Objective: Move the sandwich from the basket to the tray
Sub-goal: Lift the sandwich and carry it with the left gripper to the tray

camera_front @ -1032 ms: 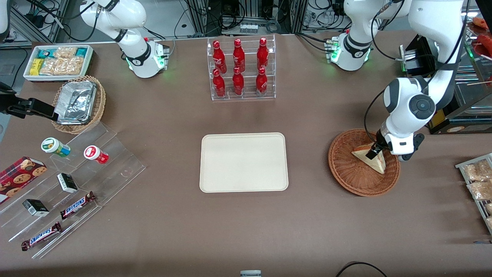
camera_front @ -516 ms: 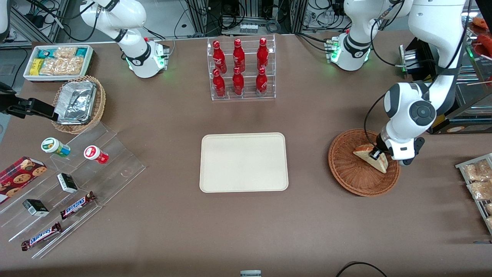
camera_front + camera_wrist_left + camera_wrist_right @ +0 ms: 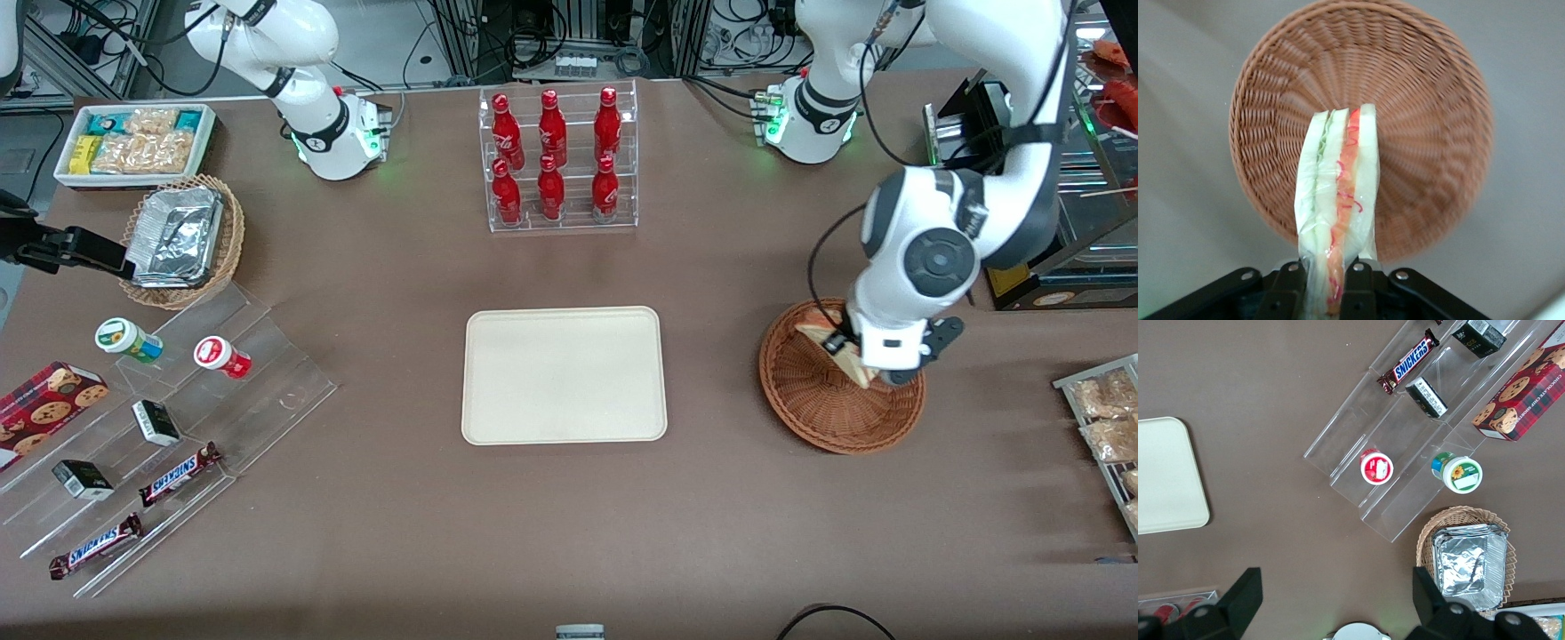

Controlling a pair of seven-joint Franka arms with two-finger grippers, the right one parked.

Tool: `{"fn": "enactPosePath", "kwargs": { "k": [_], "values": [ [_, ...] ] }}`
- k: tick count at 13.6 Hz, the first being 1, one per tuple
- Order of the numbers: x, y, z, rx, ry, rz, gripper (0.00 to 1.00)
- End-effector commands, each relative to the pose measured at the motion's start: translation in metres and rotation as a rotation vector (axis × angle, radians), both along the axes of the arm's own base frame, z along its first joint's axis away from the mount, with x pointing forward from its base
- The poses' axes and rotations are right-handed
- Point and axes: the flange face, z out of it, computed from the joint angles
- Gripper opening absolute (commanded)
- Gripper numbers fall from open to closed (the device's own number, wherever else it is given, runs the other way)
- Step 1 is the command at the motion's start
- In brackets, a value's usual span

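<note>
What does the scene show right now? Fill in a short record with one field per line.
gripper: above the basket, shut on the sandwich
sandwich: wedge hanging from the fingers, lifted clear of the basket floor
basket: round, brown wicker, at the working arm's end of the table
tray: cream, nothing on it, mid-table
step left: carry sandwich to tray

Gripper is hanging over the basket, at about its middle, clamping the sandwich clear above the weave. Tray is sitting well apart at the basket's 9 o'clock, toward the parked arm's end.
</note>
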Motion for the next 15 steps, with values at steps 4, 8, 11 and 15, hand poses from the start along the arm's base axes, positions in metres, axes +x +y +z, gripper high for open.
{"fn": "enactPosePath", "kwargs": {
  "k": [4, 8, 11, 15],
  "values": [
    [-0.008, -0.083, 0.08, -0.037, 0.014, -0.105, 0.0],
    [-0.021, -0.165, 0.092, -0.09, -0.016, -0.209, 0.0],
    [-0.029, -0.235, 0.055, -0.111, 0.03, -0.293, 0.0],
    [-0.037, -0.327, -0.023, -0.128, 0.02, -0.396, 0.0]
  ]
}}
